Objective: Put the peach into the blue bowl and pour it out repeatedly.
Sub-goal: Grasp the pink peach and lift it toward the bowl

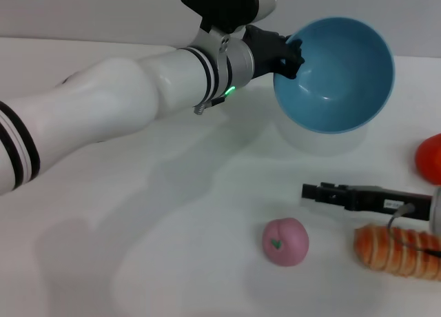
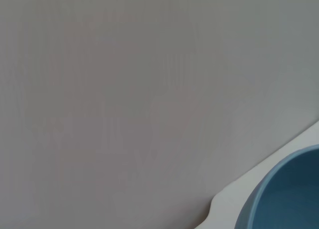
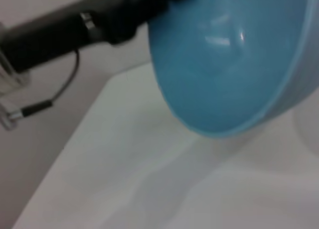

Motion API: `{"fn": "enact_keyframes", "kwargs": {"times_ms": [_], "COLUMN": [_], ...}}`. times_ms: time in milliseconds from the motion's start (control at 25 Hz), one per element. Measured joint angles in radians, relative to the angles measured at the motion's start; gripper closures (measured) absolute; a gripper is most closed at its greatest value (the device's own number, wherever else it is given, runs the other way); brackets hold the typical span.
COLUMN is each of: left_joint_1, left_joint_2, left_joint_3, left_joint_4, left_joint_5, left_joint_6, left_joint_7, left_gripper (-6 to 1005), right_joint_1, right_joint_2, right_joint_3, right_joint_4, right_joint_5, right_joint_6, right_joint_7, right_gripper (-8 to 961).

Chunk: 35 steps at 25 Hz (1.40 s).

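A: We start with the peach [image 1: 284,241]. It lies on the white desk [image 1: 172,248] near the front, out of the blue bowl [image 1: 334,74], its green stem spot facing us.

B: And we judge it light and a bit soft, a toy fruit, rounded enough to roll if nudged. We'd take it across its widest part, from above, with a gentle squeeze.

A: The bowl is lifted and tipped on its side, the hollow turned toward us and empty. Our left gripper [image 1: 288,55] has its jaws clamped on the rim at the bowl's left edge.

B: Smooth plastic, so we reckon the rim could slip in that pinch if swung hard. It looks light and stiff, though.

A: Our right gripper [image 1: 311,191] lies low over the desk, just right of the peach and slightly behind it, apart from it. Whether its jaws stand open or closed we cannot tell.

B: Beyond that, an orange ribbed roll [image 1: 396,251] sits at the right, below the right arm, and a red-orange fruit [image 1: 430,158] shows at the right edge.
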Motion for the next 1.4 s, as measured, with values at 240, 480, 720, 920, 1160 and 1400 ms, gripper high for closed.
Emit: {"fn": "enact_keyframes", "kwargs": {"times_ms": [240,480,720,920,1160,1400], "left_joint_1": [0.003,0.003,0.005,0.011,0.013,0.014], "left_joint_2": [0.000,-0.002,-0.005,-0.006,-0.008,-0.007], "left_joint_3": [-0.001,0.006,0.009,0.010,0.019,0.029], "left_joint_4": [0.000,0.000,-0.001,-0.001,-0.001,-0.003], "left_joint_5": [0.000,0.000,0.000,0.000,-0.001,-0.002], "left_joint_6": [-0.004,-0.015,-0.019,-0.020,-0.022,-0.024], "left_joint_7": [-0.001,-0.003,-0.005,-0.007,-0.009,-0.031], "left_gripper": [1000,1000,1000,1001,1001,1000], "right_joint_1": [0.031,0.042,0.046,0.054,0.050,0.036], "right_joint_2": [0.002,0.004,0.007,0.008,0.008,0.006], "right_joint_3": [-0.072,-0.167,-0.179,-0.209,-0.212,-0.199], "right_joint_4": [0.063,0.088,0.099,0.102,0.102,0.093], "right_joint_5": [0.000,0.001,0.004,0.004,0.006,0.061], "right_joint_6": [0.038,0.073,0.081,0.074,0.073,0.031], "right_joint_7": [0.002,0.035,0.033,0.033,0.027,-0.055], "right_gripper": [267,271,276,280,459,602]}}
